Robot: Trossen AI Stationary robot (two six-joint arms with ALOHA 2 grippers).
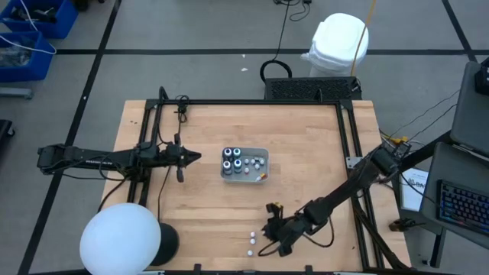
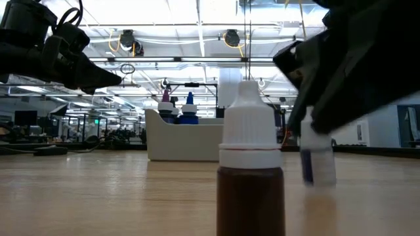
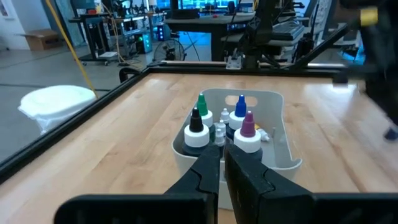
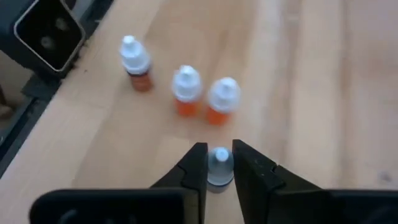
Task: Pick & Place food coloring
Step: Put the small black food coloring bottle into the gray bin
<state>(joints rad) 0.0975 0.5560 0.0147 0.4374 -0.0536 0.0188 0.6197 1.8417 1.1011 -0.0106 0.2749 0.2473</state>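
From above, a grey tray (image 1: pixel 263 158) was seen near the middle of the wooden table (image 1: pixel 206 206), with four dark-capped food coloring bottles (image 1: pixel 232 159) packed into its end toward the left arm. The left gripper (image 1: pixel 192 156) was held just beside that end of the tray, its fingers drawn together on nothing. The right gripper (image 1: pixel 271 229) was placed well apart from the tray, toward the table's front edge, and three white-capped bottles (image 1: pixel 251 241) were stood just beside it.

At table height, a brown bottle (image 2: pixel 251 172) with a white cap was caught closest to the lens, the tray (image 2: pixel 184 141) far behind it, and a small clear bottle (image 2: pixel 317 157) was seen under the dark bulk of the right gripper.

Through the left wrist camera, the closed fingers (image 3: pixel 205 171) were pointed at the tray (image 3: pixel 280 146), where black, green, blue and purple caps were counted.

Through the right wrist camera, the small bottle (image 4: pixel 219 167) was clamped between the fingers (image 4: pixel 194 165), with two orange bottles (image 4: pixel 205 98) and the brown one (image 4: pixel 137 62) standing just beyond.
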